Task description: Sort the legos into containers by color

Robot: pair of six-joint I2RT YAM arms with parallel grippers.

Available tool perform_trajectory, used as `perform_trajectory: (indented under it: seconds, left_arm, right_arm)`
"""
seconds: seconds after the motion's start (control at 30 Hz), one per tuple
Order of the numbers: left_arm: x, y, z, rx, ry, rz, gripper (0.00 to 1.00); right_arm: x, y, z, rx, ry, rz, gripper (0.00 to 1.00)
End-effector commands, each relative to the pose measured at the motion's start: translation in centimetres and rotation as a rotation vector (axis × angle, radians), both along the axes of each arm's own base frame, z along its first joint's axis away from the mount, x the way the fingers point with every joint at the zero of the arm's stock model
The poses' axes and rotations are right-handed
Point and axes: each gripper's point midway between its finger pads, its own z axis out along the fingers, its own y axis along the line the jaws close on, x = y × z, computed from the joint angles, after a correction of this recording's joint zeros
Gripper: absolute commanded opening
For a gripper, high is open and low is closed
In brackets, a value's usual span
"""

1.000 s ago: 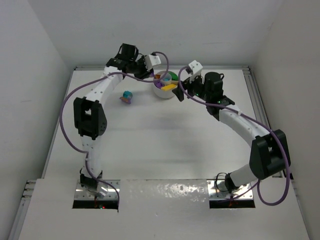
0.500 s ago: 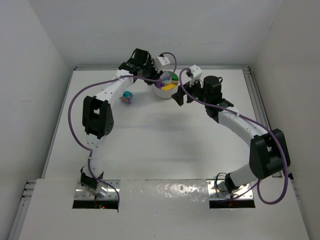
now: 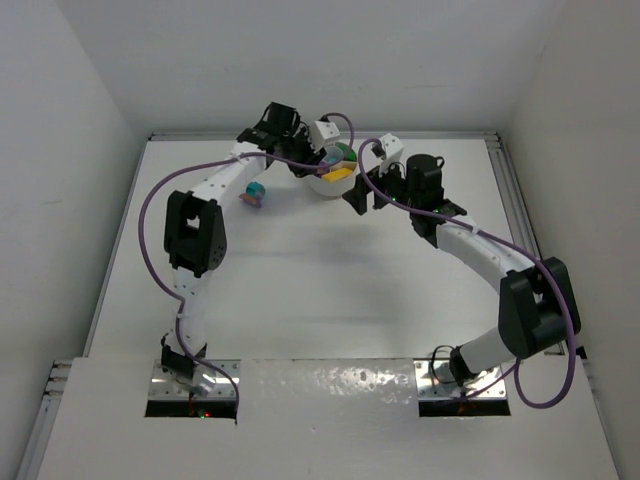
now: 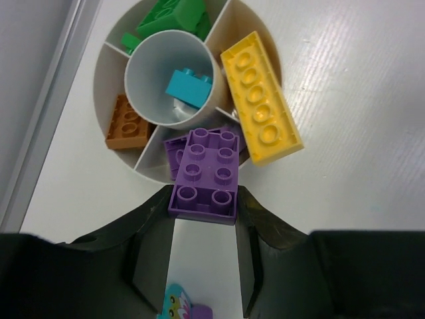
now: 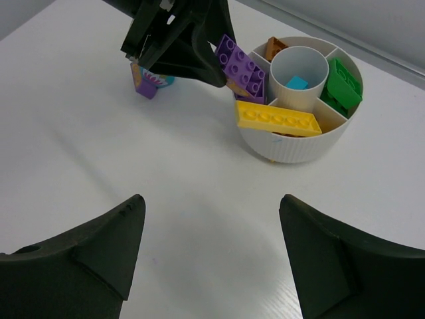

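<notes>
The left pincer (image 4: 204,205) is clamped on a purple two-by-four studded plastic brick (image 4: 206,174), one finger (image 4: 154,222) pressed against each long side. From the right wrist view this brick (image 5: 242,66) hangs tilted over the near-left edge of the small round white divided dish (image 5: 292,149), above the curved section where another purple brick (image 4: 172,151) already lies. Whether the two purple bricks touch, I cannot tell.

The dish (image 4: 99,83) stands at the far middle of the white tabletop (image 3: 300,290). Its round central well holds a small teal-blue brick (image 4: 188,86). Green bricks (image 4: 174,16) fill one outer section, and an orange brick (image 4: 126,123) sits in another. A long yellow flat brick (image 4: 260,100) lies across the rim of its section, one end sticking out past the dish wall.

The right pincer (image 5: 212,246) hovers over bare tabletop just beside the dish, its fingers (image 5: 86,249) spread wide apart with nothing between them.

A small teal and purple piece (image 3: 254,192) stands on the tabletop near the dish, on the left arm's side.
</notes>
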Motion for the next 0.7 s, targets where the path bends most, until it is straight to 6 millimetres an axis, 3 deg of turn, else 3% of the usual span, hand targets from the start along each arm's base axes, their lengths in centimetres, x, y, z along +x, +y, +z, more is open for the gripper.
perform_trajectory:
  seconds: [0.0,0.2,0.4,0.43,0.47,0.5,0.53,0.57,0.6,0.67]
  left_arm:
    - [-0.5,-1.3,1.6,-0.069,-0.032,-0.1,0.0]
    - [1.1,0.1,1.5,-0.073,-0.048,-0.052,0.0]
    - [2.3,1.3,3.8,-0.088,-0.089,0.054,0.0]
    - [3.0,2.2,4.7,-0.082,-0.109,0.121,0.0]
    - [3.4,3.1,5.1,-0.106,-0.094,0.2,0.0]
    - [4.2,4.2,5.7,-0.095,-0.115,0.271,0.0]
    - [4.6,5.0,6.6,-0.102,-0.129,0.312,0.0]
    - [5.0,6.1,7.1,-0.11,-0.127,0.361,0.0]
    - [5.2,7.0,7.3,-0.095,-0.133,0.401,0.0]
    - [5.4,8.7,7.6,-0.089,-0.135,0.448,0.0]
  right_arm:
    - [0.0,0.3,2.4,0.039,-0.064,0.007,0.8]
    - [-0.2,0.1,2.6,0.027,-0.066,0.002,0.81]
    - [0.3,-0.2,3.0,0.04,-0.067,-0.033,0.81]
    - [0.9,-0.2,4.0,0.05,-0.077,-0.056,0.8]
    - [1.2,-0.5,3.9,0.042,-0.043,-0.084,0.76]
    - [2.3,-0.5,6.6,0.062,-0.065,-0.113,0.71]
    - [3.1,-1.0,5.3,0.056,0.033,-0.189,0.64]
    - [3.8,-1.1,5.6,0.067,0.065,-0.222,0.5]
    - [5.1,-0.6,8.8,0.099,0.037,-0.229,0.43]
    - [5.9,1.1,6.0,0.026,0.131,-0.211,0.32]
